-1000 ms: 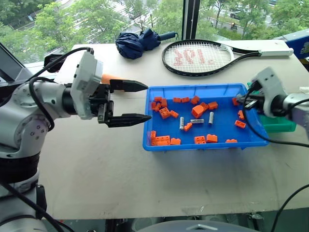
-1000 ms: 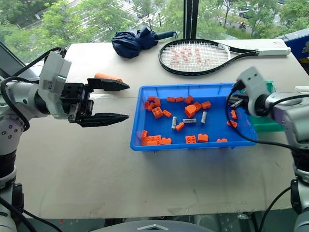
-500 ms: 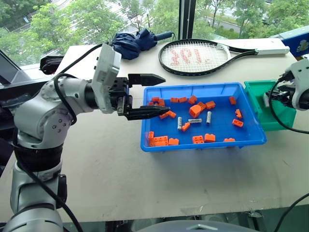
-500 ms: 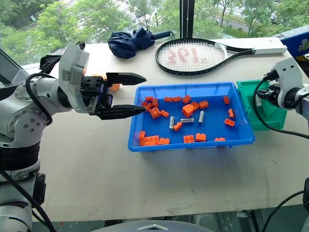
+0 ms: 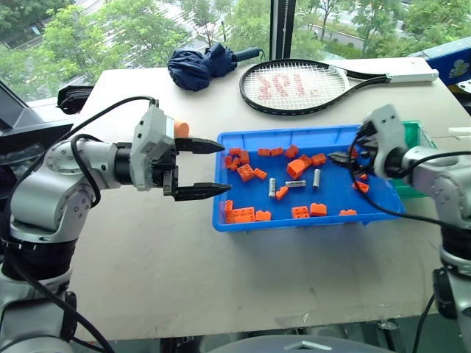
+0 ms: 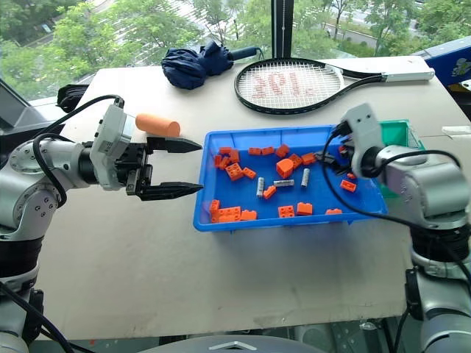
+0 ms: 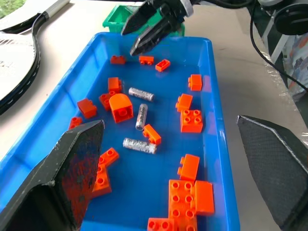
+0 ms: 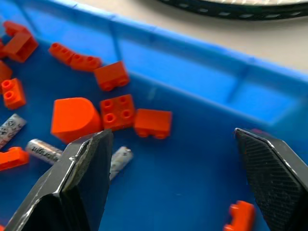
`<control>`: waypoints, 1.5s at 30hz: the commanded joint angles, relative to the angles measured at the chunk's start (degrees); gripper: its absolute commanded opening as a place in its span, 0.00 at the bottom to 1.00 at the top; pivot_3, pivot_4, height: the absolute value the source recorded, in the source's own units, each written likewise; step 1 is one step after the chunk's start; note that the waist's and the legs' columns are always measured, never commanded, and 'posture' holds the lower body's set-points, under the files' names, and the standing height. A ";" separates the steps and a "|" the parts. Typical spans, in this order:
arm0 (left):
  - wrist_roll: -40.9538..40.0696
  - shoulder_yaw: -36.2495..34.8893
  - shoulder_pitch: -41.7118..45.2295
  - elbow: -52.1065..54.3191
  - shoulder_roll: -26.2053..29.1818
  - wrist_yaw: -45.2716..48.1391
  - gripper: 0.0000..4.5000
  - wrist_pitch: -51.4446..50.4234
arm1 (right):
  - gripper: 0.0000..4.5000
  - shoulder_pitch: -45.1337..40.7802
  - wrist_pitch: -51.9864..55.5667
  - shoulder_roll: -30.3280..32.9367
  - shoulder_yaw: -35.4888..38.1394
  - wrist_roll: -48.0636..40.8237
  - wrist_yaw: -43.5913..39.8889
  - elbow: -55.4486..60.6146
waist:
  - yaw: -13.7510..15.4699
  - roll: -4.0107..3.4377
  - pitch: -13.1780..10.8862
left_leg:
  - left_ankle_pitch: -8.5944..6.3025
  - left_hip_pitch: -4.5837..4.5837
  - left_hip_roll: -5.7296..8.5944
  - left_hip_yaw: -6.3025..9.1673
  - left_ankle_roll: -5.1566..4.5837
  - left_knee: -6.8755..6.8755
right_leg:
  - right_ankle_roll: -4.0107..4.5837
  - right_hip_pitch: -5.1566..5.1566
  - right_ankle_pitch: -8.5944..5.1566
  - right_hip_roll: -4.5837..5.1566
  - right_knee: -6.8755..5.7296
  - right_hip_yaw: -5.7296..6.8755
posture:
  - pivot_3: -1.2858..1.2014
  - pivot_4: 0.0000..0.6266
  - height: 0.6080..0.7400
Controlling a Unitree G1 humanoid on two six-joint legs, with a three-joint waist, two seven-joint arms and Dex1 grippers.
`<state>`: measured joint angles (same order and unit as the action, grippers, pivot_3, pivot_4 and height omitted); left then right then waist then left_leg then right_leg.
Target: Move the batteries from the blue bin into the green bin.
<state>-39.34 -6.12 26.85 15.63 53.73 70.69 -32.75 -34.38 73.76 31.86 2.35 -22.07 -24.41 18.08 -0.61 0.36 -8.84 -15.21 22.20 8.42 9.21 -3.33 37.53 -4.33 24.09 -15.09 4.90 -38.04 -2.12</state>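
Surface: pale beige table set against a window, green trees outside.

Far side of the table: folded dark-blue umbrella and, beside it, a tennis racket with red marking on the strings. An orange cylinder lies on the table just behind the left gripper.

Blue bin sits mid-table. Contents: three batteries, grey-silver, lying close together near the bin's middle, two roughly parallel and one crosswise. Around them many orange toy bricks, about twenty, several touching or just beside the batteries.

Green bin stands against the blue bin's right end, largely hidden behind the right arm; contents cannot be told.

Left gripper: fingers spread wide, empty, at the blue bin's left rim, pointing across it.

Right gripper: fingers apart, holding nothing, over the bin's right end above bricks.
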 commanded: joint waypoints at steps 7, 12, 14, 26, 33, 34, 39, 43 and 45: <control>0.33 -1.87 0.42 1.34 1.41 0.13 1.00 0.73 | 0.90 1.80 -0.35 -8.07 -1.21 3.02 7.54 -2.15 | -0.41 0.01 0.01 | 0.02 -0.06 0.00 0.00 0.03 0.01 | 0.00 0.05 0.00 -0.03 -0.17 -0.02 | 0.52 0.24 1.00; 0.15 -1.71 0.94 1.44 1.13 -0.33 1.00 0.39 | 0.90 2.61 -0.72 -10.00 -2.19 3.85 8.76 -2.68 | -0.46 0.01 0.01 | 0.02 -0.05 0.00 -0.02 0.03 0.00 | 0.00 0.09 0.00 -0.02 -0.19 -0.03 | 0.52 0.24 1.00; 0.14 -1.62 1.16 1.42 1.04 -0.47 1.00 0.33 | 0.90 3.73 -1.13 -9.82 -4.21 4.69 8.94 -2.21 | -0.51 0.01 0.01 | 0.02 -0.05 0.00 -0.02 0.04 0.00 | 0.01 0.10 0.00 -0.02 -0.22 -0.03 | 0.52 0.24 1.00; 1.09 -0.39 3.05 0.14 -0.02 -0.57 1.00 0.97 | 0.01 6.12 -4.22 -5.28 -5.82 7.70 9.11 -2.19 | -0.15 0.22 0.18 | 0.03 -0.21 0.01 -0.05 0.05 0.02 | 0.00 -0.05 0.00 -0.02 -0.28 -0.03 | 0.52 0.24 1.00; 0.38 0.31 6.94 -0.83 -3.21 -1.15 1.00 1.20 | 0.01 0.28 1.11 0.31 3.70 2.21 4.28 5.02 | -0.22 0.17 0.14 | 0.03 -0.10 0.01 -0.05 0.05 0.02 | 0.00 0.07 0.00 -0.01 -0.30 -0.04 | 0.52 0.24 1.00; -0.62 0.10 8.02 -0.71 -4.06 -1.70 1.00 0.50 | 0.01 -1.07 1.21 2.00 5.55 1.66 3.49 5.56 | -0.21 0.15 0.12 | 0.03 -0.08 0.01 -0.07 0.05 0.03 | 0.00 0.09 0.00 -0.01 -0.31 -0.05 | 0.52 0.24 1.00; -5.41 -0.88 11.60 0.39 -7.11 -3.60 1.00 -3.01 | 0.01 -4.50 1.66 12.24 12.56 2.48 2.11 3.02 | 0.04 0.16 0.12 | 0.03 0.07 0.01 -0.02 0.05 0.11 | 0.00 0.19 0.00 0.01 -0.33 0.03 | 0.52 0.24 1.00; -5.46 -0.14 12.34 0.03 -7.54 -3.56 1.00 -3.29 | 0.01 -1.46 -1.81 16.87 14.60 3.72 1.33 -1.64 | -0.19 0.17 0.13 | 0.03 0.18 0.01 0.01 0.04 0.23 | 0.00 0.19 0.00 0.02 -0.30 0.08 | 0.52 0.24 1.00; -5.11 0.25 12.59 -0.31 -7.62 -3.31 1.00 -3.02 | 0.01 -0.28 -4.19 17.53 14.60 3.84 0.57 -3.61 | -0.37 0.17 0.13 | 0.03 0.17 0.01 -0.09 0.04 0.29 | 0.00 0.23 0.00 0.01 -0.43 -0.02 | 0.52 0.24 1.00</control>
<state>-44.01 -4.95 38.13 14.67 45.87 67.19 -36.23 -34.55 72.67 48.16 15.57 -18.55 -22.93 14.72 -0.99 0.53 -8.72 -15.18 22.38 8.43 9.06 -3.28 37.86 -4.33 24.37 -15.09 4.91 -38.54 -2.21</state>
